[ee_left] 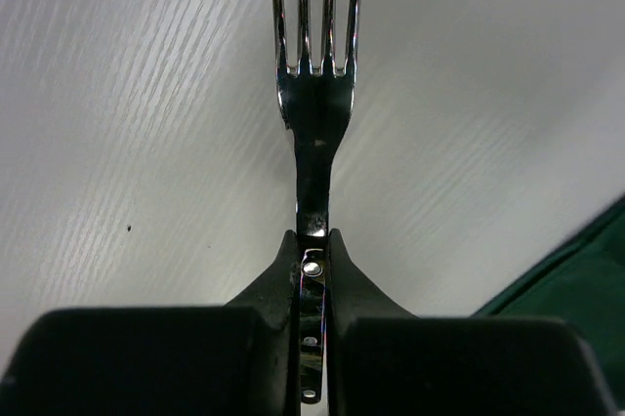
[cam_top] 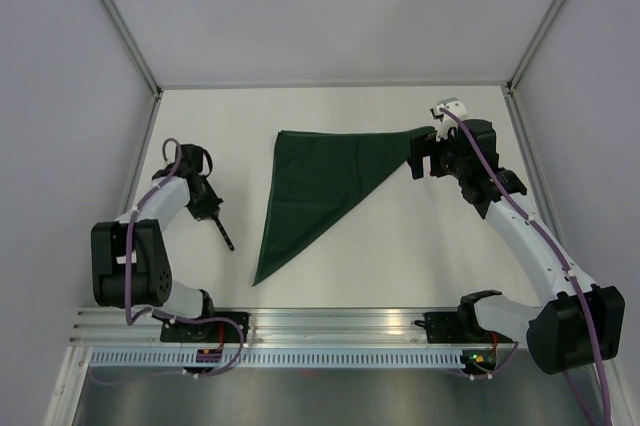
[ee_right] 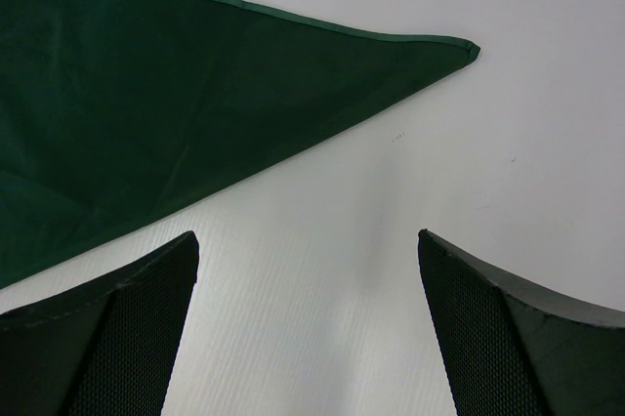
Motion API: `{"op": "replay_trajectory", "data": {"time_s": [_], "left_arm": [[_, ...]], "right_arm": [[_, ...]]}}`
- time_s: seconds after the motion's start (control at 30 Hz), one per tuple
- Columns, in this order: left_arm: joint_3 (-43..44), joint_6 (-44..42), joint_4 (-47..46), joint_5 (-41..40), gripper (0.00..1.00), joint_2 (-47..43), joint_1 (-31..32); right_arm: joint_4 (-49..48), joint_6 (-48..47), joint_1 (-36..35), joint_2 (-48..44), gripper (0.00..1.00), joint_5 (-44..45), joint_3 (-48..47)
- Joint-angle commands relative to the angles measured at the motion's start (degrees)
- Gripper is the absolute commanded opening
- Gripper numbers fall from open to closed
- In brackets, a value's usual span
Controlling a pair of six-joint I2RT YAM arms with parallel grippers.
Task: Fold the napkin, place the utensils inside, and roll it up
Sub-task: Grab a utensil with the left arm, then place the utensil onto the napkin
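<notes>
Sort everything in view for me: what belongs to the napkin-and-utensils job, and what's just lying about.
Belongs to the job:
napkin, folded into a triangle
fork, clamped in the left gripper
right gripper, open near the napkin's corner

Just there:
table
metal rail at its near edge
white walls
No loose clutter shows.

a white table [cam_top: 330, 266] sits boxed in by plain pale walls [cam_top: 330, 6]. aluminium posts [cam_top: 115, 11] run up its far corners. the light is even.
</notes>
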State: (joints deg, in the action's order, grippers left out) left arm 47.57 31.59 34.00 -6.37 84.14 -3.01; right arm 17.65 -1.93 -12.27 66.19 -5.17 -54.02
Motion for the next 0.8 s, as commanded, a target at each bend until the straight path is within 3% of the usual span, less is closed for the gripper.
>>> {"op": "replay_trajectory", "data": {"time_s": [0.0, 0.2, 0.33, 0.5, 0.77], "left_arm": [[7.70, -9.69, 2.20, 4.96, 0.02, -1.69, 0.19], [19.91, -20.33, 5.81, 13.57, 0.02, -1.61, 2.38], [28.51, -26.39, 7.31, 13.84, 0.02, 1.98, 14.94], [39.23, -31.41, 10.29, 15.24, 0.02, 12.79, 26.97], [54.10, -38.62, 16.36, 23.33, 0.02, 30.28, 35.17]], "right_arm": [[-0.07, -0.35, -0.21, 0.16, 0.98, 0.07, -0.12], [0.02, -0.53, -0.21, -0.18, 0.98, 0.25, -0.21], [-0.33, -0.61, -0.21, -1.41, 0.98, 0.69, 0.14], [-1.56, -0.70, -0.21, -3.44, 0.98, 3.23, 0.76], [-3.76, -0.70, -0.21, -6.07, 0.98, 7.63, 1.90]]}}
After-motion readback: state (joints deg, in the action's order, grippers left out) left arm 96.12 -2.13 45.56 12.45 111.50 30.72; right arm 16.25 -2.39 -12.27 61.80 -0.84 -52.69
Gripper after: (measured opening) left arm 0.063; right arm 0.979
